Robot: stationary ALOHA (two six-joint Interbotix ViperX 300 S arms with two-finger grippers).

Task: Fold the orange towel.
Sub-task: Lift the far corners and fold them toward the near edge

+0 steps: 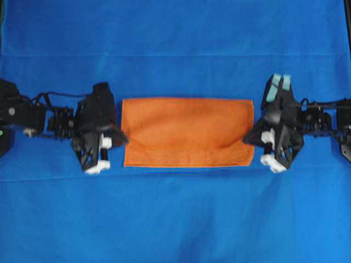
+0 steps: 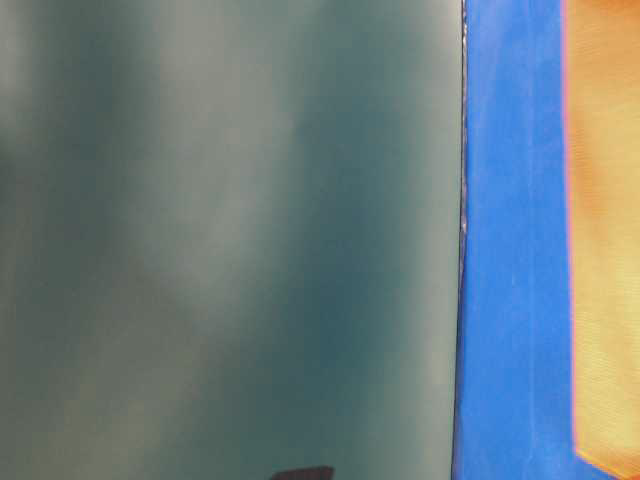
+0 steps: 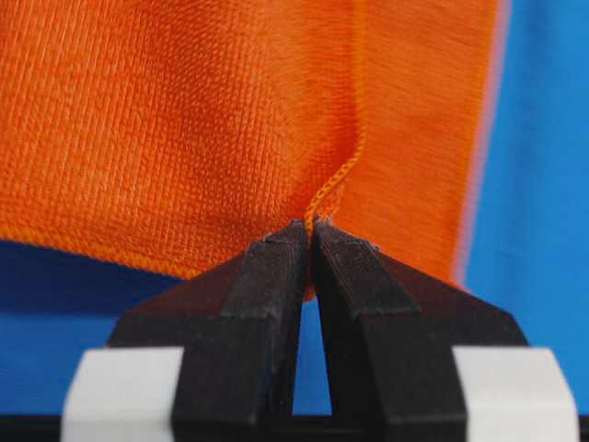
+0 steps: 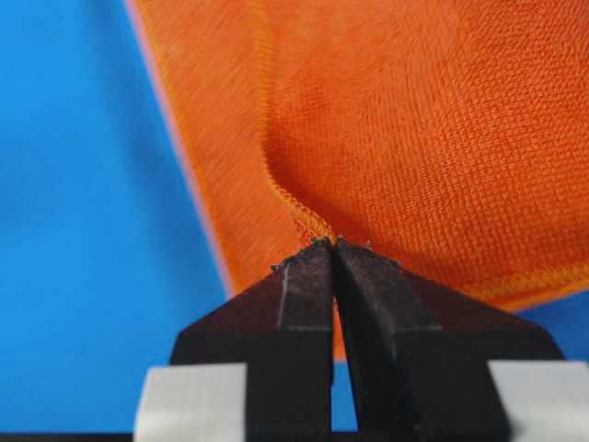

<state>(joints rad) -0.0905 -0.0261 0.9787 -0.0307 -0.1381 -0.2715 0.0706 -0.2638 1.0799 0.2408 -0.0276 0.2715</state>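
I work at a lab test bench, by the look of it; a plain blue cloth (image 1: 175, 219) covers the whole table; my two black arms come in from the frame's left and right edges.

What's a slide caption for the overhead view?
Both grippers, left and right, pinch the half-folded orange towel by its ends.

A table covered by a blue cloth (image 1: 175, 219) carried everything. An orange towel (image 1: 186, 129) lay on it near the middle, doubled over into a wide rectangle, its long edges running left to right. The towel's two short ends were lifted slightly off the cloth.
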